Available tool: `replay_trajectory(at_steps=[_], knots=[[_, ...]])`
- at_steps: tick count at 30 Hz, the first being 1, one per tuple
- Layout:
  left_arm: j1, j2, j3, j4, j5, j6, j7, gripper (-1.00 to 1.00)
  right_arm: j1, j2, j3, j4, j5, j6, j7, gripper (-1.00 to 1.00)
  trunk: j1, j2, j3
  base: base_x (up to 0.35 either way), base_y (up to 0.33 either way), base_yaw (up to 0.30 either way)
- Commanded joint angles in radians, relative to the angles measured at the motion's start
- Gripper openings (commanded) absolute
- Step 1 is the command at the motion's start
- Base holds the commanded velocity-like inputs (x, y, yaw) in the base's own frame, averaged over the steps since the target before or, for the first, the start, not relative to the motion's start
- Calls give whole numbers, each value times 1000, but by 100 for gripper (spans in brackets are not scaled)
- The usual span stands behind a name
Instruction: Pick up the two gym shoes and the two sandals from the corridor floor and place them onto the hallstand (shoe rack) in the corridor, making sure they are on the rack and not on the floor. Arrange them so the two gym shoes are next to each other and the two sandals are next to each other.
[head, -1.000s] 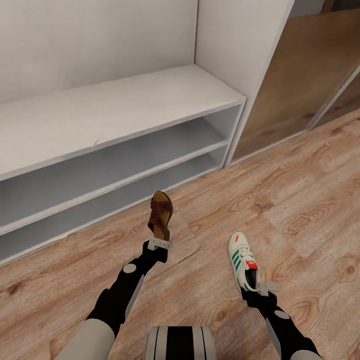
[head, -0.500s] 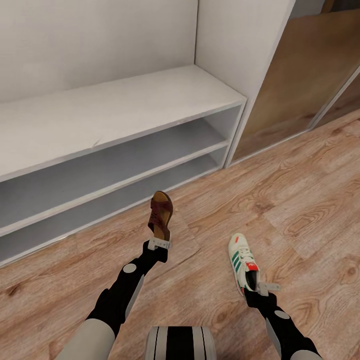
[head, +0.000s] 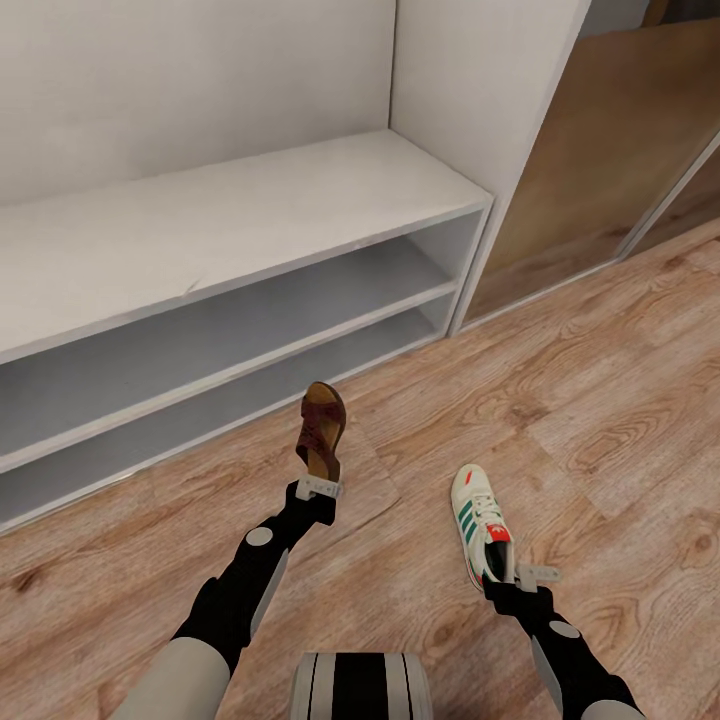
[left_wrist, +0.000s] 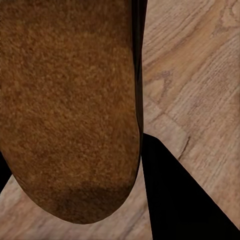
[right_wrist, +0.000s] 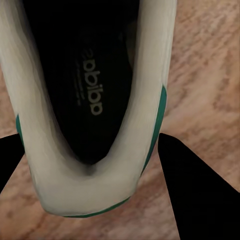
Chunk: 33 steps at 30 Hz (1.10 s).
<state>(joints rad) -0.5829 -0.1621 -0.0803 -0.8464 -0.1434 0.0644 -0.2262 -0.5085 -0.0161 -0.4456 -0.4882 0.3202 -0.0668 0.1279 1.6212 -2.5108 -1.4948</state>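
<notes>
both arms reach forward and down from the trunk toward the corridor floor (head: 600, 400), in front of the hallstand (head: 250, 205). the left gripper (head: 318, 489) grasps a sandal (head: 322, 430) by its heel end, the toe raised toward the lower shelves; in the left wrist view the tan sole (left_wrist: 70, 105) lies against one dark finger. the right gripper (head: 520, 575) grasps a gym shoe (head: 478, 520) at the heel collar, toe pointing away from the robot; the right wrist view looks into the shoe's dark insole (right_wrist: 90, 85), with fingers on either side of the heel.

risks, as judged from this pose: each shoe is held only at its heel, so its length hangs out beyond the fingers and could pivot or slip during a swing toward the bench. whether the gym shoe is clear of the floor cannot be told from the head view; if it drags, the grip may twist. the sandal's raised toe sits near the front edge of the lowest shelf and could catch on it when pushed in. the bench top and both shelves look bare here, so the two held shoes should be set well apart, leaving room for each one's mate beside it.
</notes>
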Motion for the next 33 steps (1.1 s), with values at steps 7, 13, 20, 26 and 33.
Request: replay_trajectory(at_steps=[7, 13, 20, 26, 33], knots=[[0, 0, 1, -3, -12, 5, -5, -100, -1, 1, -8, 0, 7, -4, 9, -100, -1, 0, 3, 0, 0, 0], [1, 2, 3, -2, -12, 9, -4, -100, -1, 1, -7, -1, 7, -8, 12, -100, -3, 1, 27, 0, 0, 0], [3, 9, 7, -2, -12, 10, -2, -100, 0, 1, -3, -18, 8, -62, 13, -100, -6, 3, 54, 0, 0, 0], [8, 13, 10, 11, -12, 8, 1, -100, 1, 4, -4, -21, 8, -75, 9, -100, -9, 4, 77, 0, 0, 0], [106, 23, 100, 15, -9, -1, 7, -100, 1, 7, -4, -20, 10, -80, 9, -100, -12, 6, 108, 0, 0, -28]])
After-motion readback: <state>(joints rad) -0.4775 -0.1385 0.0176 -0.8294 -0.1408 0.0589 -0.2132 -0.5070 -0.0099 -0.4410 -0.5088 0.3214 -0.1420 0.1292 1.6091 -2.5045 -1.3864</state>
